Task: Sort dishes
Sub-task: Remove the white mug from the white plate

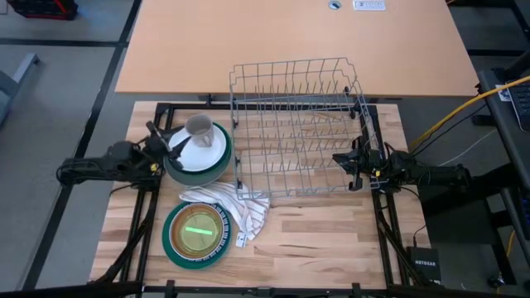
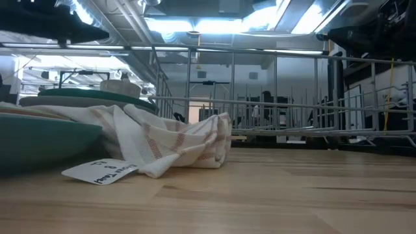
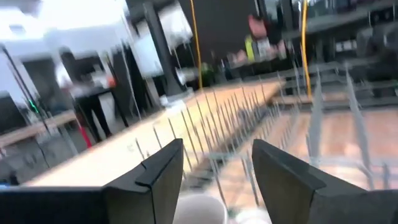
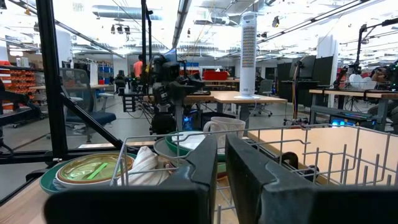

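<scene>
Left wrist view is blurred; only the rim of the white mug (image 1: 199,127) is seen, just below and between the spread jaws of the left gripper (image 1: 161,137). The mug stands on stacked round glossy plates (image 1: 217,162). The right gripper (image 1: 344,165), jaws pressed together, is at the wire rack (image 1: 298,124), far from the mug.

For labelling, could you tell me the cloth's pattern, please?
The crumpled cloth is white with reddish-brown stripes, clearest in the low view.
</scene>
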You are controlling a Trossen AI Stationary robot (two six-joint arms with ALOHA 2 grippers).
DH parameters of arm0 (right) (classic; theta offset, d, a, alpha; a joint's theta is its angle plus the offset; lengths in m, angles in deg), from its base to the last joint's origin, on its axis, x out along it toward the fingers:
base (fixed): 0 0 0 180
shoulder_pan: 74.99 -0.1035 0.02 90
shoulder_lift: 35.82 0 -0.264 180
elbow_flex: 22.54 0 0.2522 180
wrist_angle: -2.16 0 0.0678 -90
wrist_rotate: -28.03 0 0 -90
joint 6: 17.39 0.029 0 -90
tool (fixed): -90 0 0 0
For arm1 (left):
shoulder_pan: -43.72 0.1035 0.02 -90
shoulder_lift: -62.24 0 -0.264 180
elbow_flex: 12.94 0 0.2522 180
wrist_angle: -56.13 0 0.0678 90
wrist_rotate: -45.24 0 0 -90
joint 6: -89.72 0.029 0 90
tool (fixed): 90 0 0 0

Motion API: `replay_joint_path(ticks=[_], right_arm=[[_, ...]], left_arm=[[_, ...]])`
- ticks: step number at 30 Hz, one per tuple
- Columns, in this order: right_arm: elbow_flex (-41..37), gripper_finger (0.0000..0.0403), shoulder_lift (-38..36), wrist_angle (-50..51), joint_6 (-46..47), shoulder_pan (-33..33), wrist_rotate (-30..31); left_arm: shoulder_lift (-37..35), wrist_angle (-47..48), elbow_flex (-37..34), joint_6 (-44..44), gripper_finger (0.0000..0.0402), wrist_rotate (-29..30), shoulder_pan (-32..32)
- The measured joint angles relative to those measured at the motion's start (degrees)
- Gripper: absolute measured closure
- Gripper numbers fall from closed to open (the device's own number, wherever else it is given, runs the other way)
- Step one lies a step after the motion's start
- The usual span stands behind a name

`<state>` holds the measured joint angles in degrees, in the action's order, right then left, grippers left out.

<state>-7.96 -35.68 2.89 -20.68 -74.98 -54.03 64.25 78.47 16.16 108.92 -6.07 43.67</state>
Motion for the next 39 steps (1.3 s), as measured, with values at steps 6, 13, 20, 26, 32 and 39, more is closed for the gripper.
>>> replay_joint_path(ticks=[6,13,20,26,32,39], right_arm=[[0.00,0.0365,-0.01,-0.01,-0.01,0.00,0.00],[0.00,0.0365,-0.01,-0.04,0.00,0.02,0.00],[0.00,0.0365,-0.02,-0.08,0.00,0.02,0.00],[0.00,0.0365,-0.01,-0.08,0.00,0.01,0.00],[0.00,0.0365,0.00,-0.10,0.00,0.00,0.00],[0.00,0.0365,0.00,-0.09,0.00,0.01,0.00]], left_arm=[[6.64,16.79,9.13,-8.29,0.0217,-0.24,0.00],[19.51,16.34,11.01,-7.89,0.0217,-0.59,2.34],[32.86,16.64,13.01,-6.94,0.0217,-0.61,8.44],[39.27,16.66,17.34,-5.77,0.0217,-3.83,14.11],[42.21,23.70,22.44,-8.83,0.0217,-13.32,18.68],[42.88,33.27,26.52,-8.75,0.0217,-19.48,21.82]])
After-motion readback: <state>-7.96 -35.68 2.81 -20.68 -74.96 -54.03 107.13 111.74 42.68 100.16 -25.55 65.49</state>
